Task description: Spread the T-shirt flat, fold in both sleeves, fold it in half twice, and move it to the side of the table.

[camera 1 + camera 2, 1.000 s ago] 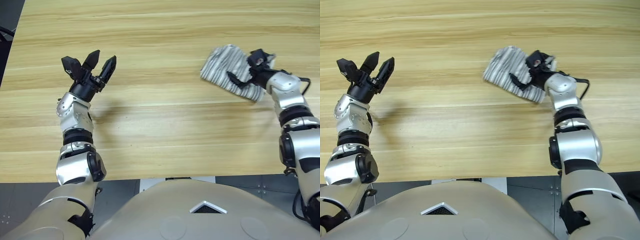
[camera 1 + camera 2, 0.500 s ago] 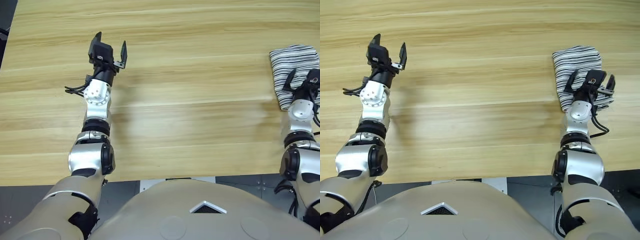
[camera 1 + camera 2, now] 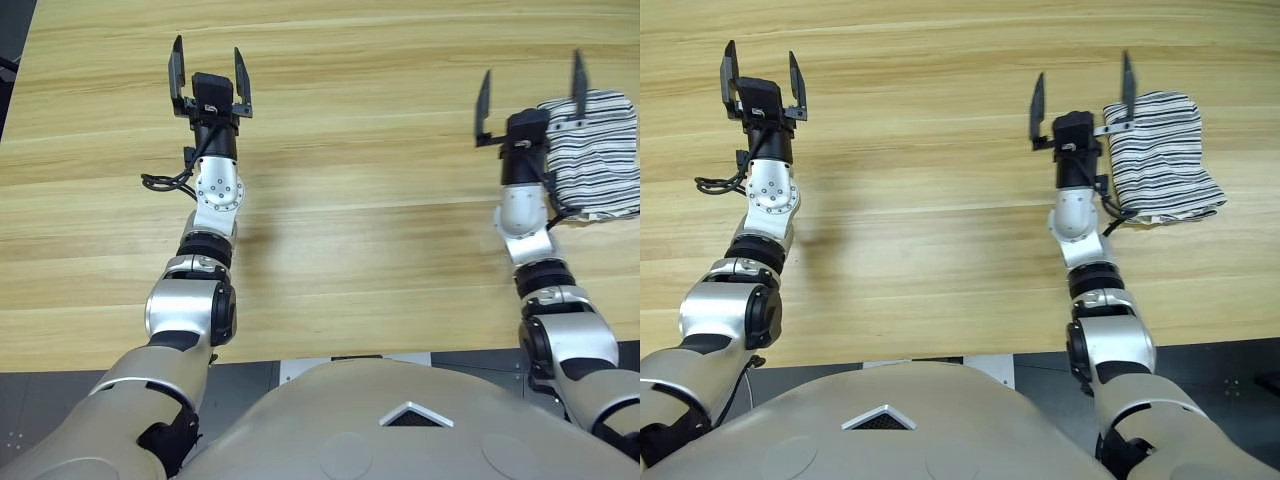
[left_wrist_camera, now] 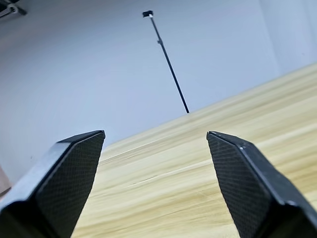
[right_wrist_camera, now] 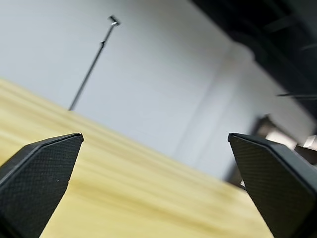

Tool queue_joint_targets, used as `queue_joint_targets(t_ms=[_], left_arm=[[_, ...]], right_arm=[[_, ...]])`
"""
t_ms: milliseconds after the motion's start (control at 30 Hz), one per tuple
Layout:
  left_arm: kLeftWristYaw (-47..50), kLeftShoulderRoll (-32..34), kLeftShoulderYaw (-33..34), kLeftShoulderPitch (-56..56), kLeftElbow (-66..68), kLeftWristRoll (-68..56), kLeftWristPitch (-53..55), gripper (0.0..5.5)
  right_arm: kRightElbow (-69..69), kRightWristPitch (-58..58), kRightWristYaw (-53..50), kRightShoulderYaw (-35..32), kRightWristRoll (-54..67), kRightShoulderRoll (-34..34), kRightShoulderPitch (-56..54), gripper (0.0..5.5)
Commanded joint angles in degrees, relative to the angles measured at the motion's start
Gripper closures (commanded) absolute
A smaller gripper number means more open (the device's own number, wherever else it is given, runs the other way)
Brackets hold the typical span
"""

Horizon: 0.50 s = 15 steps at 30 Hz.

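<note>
One grey-and-white striped T-shirt [image 3: 597, 150], folded into a compact, slightly rumpled rectangle with its stripes running crosswise, lies on the pale wooden bench [image 3: 350, 150]; the right claw [image 3: 531, 68] stands just beside the T-shirt, on the side toward the bench's middle, fingers spread wide and holding nothing; the left claw [image 3: 208, 48], equally wide and bare, is well apart from the T-shirt.

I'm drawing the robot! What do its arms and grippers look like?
The left arm and right arm are shiny silver shells with black joint rings. The left gripper and right gripper are black, each with two long pointed fingers, finely textured inside. A thin black cable loops beside the left wrist.
</note>
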Motion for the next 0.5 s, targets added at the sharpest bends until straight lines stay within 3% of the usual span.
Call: queue_joint_targets(t_ms=[33,133,500], left_arm=[[0.0,-2.9,-0.6,-0.2,2.9,-0.7,-1.0,1.68],[-0.2,-3.8,-1.1,-0.3,3.8,-0.7,-1.5,1.68],[0.1,-4.1,-1.2,-0.4,4.2,-1.4,-2.6,1.68]], right_arm=[[8.4,-0.7,5.0,0.3,2.5,4.0,-3.5,0.02],[10.8,-1.8,6.6,0.8,2.2,4.9,-4.0,0.02],[11.8,-3.5,8.8,1.1,2.1,5.5,-4.1,2.07]])
